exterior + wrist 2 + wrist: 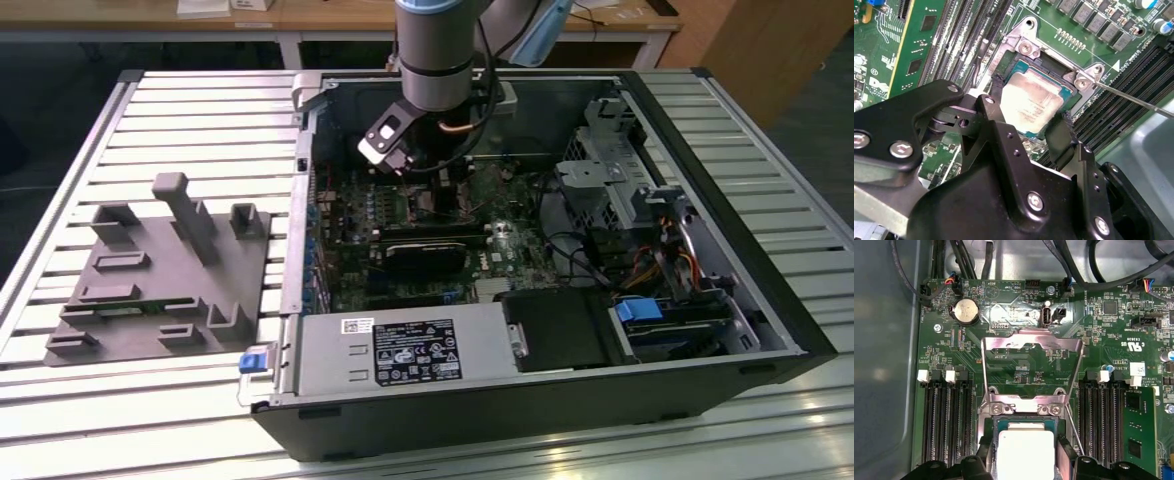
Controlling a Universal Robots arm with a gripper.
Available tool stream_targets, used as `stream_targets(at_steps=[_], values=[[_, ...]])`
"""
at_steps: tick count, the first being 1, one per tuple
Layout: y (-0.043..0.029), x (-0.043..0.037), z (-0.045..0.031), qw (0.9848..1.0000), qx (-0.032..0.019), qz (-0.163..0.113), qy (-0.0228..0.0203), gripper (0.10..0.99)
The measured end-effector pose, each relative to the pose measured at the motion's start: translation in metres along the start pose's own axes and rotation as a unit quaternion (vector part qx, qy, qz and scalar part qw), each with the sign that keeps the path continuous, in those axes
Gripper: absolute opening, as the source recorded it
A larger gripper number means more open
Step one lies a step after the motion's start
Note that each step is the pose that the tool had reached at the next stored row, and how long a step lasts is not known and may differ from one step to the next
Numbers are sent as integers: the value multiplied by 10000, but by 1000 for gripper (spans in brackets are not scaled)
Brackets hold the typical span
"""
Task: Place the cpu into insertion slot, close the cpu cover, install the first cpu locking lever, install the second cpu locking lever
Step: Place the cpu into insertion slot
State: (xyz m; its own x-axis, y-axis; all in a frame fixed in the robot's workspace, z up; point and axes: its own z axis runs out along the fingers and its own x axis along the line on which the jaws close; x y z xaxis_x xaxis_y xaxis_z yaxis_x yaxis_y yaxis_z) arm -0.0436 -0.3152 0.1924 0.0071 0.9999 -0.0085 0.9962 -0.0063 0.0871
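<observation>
Cpu (1031, 102): thin, light, stiff chip, likely fragile underneath and slick on top; not held, between the fingers of the open gripper (1029, 107), lying in slot (1024, 46), full seating not discernible. Cover (1004, 343) standing open beyond slot in first wrist view; lever (1134, 97) slanting clear beside slot in second wrist view; arm (434, 50) down inside case (534, 410) in exterior view.
</observation>
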Motion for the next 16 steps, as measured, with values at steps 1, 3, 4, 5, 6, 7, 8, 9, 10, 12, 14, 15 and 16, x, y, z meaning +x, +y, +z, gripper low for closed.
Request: stream_targets(at_steps=[1,3,4,5,6,7,8,9,10,12,14,15,16], values=[[0,0,1,10000,0,4,10,616],[0,0,1,10000,0,6,13,616],[0,0,1,10000,0,6,12,616],[1,0,1,10000,0,5,9,616],[1,0,-2,10000,0,4,1,616],[1,0,-7,10000,0,4,-7,616],[2,-1,-14,10000,0,3,-15,616],[2,-1,-23,10000,0,3,-20,616],[4,-1,-35,10000,0,2,-26,616],[6,-1,-57,10000,0,1,-35,616],[8,-3,-78,10000,4,1,-39,616],[12,-4,-89,10000,11,1,-39,616],[19,-5,-99,10000,25,1,-39,604]])
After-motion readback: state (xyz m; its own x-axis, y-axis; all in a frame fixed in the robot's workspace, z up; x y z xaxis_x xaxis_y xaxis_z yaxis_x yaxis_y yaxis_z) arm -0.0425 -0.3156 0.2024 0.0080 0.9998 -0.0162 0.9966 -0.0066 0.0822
